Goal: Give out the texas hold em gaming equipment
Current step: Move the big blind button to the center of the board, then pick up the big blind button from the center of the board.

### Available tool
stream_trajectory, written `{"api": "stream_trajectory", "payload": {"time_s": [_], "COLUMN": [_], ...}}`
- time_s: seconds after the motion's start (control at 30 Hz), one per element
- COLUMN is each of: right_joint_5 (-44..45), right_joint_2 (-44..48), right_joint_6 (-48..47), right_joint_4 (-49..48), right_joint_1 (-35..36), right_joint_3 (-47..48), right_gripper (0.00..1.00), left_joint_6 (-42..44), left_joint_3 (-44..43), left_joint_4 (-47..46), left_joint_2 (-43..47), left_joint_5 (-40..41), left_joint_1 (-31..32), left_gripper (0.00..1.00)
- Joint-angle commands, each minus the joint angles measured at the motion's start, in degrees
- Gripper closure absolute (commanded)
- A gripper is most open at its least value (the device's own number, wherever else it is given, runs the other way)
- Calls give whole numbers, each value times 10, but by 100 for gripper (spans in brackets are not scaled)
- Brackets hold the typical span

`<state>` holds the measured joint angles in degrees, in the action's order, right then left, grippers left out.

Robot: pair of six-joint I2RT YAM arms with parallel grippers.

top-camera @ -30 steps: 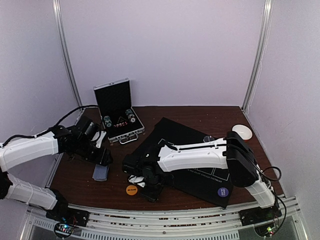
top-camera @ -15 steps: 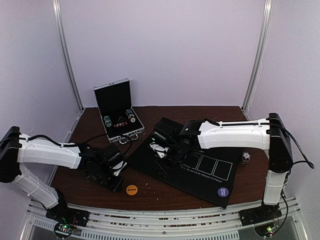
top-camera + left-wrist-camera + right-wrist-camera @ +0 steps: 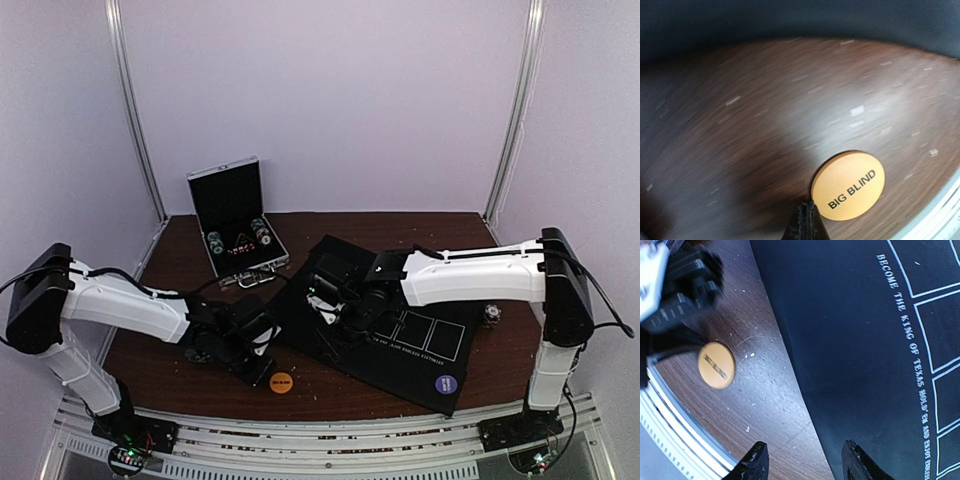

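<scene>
The orange button (image 3: 848, 186), marked BIG BLIND, lies flat on the bare table (image 3: 740, 125) near its front edge, off the mat (image 3: 855, 340) and just outside the mat's near-left border. Being round, it has no long axis, so no wrist turn is needed to line up with it; only the side of approach counts

The left gripper (image 3: 805, 222) is the nearer one by far. Its tips are pressed together with nothing between them, and in the left wrist view they meet the button's rim at the lower-left side, touching it or all but touching. From those tips the button lies ahead and to the right; in the top view that puts it on the right of the gripper and toward the front edge. With the jaws closed beside the rim, this looks more like a nudge or slide than a pinch; to lift the button they would first have to part and straddle it

The right gripper (image 3: 805, 467) hovers over the mat's near-left part, fingers about half apart and empty. The button sits well off to its left, across the mat's border

Further out, a purple button (image 3: 446, 383) rests on the mat's near-right corner, and chips (image 3: 262, 230) sit in the open case (image 3: 225, 195) at the back left
</scene>
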<state>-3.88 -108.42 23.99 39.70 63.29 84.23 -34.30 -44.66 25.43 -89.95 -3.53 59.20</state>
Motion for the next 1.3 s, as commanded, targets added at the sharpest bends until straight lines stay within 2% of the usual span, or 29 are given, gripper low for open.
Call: {"api": "stream_trajectory", "payload": {"time_s": [0.0,0.27,0.37,0.5,0.6,0.7,0.9,1.1,1.27], "right_joint_5": [28,29,21,11,22,37,22,8,10], "right_joint_2": [48,85,92,58,-6,-75,-174,-240,-269], "right_joint_6": [16,-17,-45,-87,-124,-150,-173,-186,-185], "right_joint_4": [0,25,41,74,135,204,240,264,284], "right_joint_1": [-5,-7,-7,0,18,40,70,83,90], "right_joint_3": [-25,-42,-44,-10,58,121,216,287,303], "right_gripper": [47,44,41,37,30,21,7,6,14], "left_joint_6": [5,22,26,32,35,48,70,73,73], "left_joint_3": [4,-27,-19,4,27,40,33,36,40], "left_joint_4": [-34,-97,-84,-45,-7,40,103,97,87], "left_joint_2": [-45,-74,-46,26,96,170,231,229,228], "left_joint_5": [-41,-92,-69,-41,-38,-19,3,-5,-5], "left_joint_1": [32,58,54,-1,-77,-142,-205,-211,-211], "left_gripper": [100,100,100,100,94,82,62,57,57]}}
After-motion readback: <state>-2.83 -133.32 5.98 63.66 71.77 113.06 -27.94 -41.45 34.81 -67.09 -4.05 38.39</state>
